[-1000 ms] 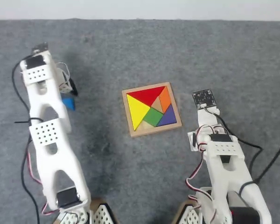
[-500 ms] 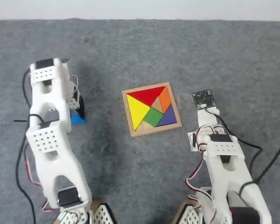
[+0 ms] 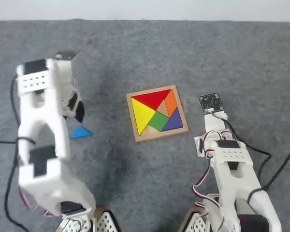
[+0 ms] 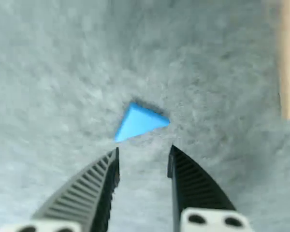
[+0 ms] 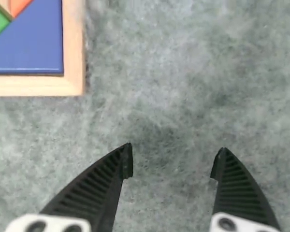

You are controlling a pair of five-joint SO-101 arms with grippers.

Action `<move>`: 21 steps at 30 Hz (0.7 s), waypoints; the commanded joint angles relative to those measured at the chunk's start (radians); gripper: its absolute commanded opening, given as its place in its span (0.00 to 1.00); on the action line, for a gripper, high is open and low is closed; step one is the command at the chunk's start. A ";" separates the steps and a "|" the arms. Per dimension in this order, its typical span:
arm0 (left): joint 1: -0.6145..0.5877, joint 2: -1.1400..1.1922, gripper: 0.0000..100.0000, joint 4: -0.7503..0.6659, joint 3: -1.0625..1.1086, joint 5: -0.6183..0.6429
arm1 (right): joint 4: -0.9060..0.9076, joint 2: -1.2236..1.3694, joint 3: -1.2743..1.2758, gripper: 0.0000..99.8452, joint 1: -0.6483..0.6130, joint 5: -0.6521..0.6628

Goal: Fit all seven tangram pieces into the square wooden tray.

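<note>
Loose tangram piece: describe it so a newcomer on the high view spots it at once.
Find the square wooden tray mid-table, then look across the grey carpet toward the left gripper. Below it in the high view lies a light-blue triangle, flat on the carpet. It is the one piece outside the tray.

Bare grey mat [image 3: 108, 140] runs from the blue triangle [image 3: 80, 132] at left to the wooden tray [image 3: 181, 108] mid-frame, with the left arm [image 3: 43, 179] standing over the left side.

Overhead plus wrist close-ups, tray [image 3: 162, 135] common.
</note>
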 commanded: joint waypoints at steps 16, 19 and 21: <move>0.025 0.068 0.26 -0.293 0.153 -0.936 | -0.021 -0.041 -0.005 0.27 -0.022 0.012; 0.015 0.035 0.26 -0.373 0.246 -0.971 | -0.022 -0.041 -0.005 0.27 -0.022 0.014; 0.012 0.012 0.26 -0.413 0.305 -0.987 | -0.022 -0.041 -0.005 0.27 -0.024 0.015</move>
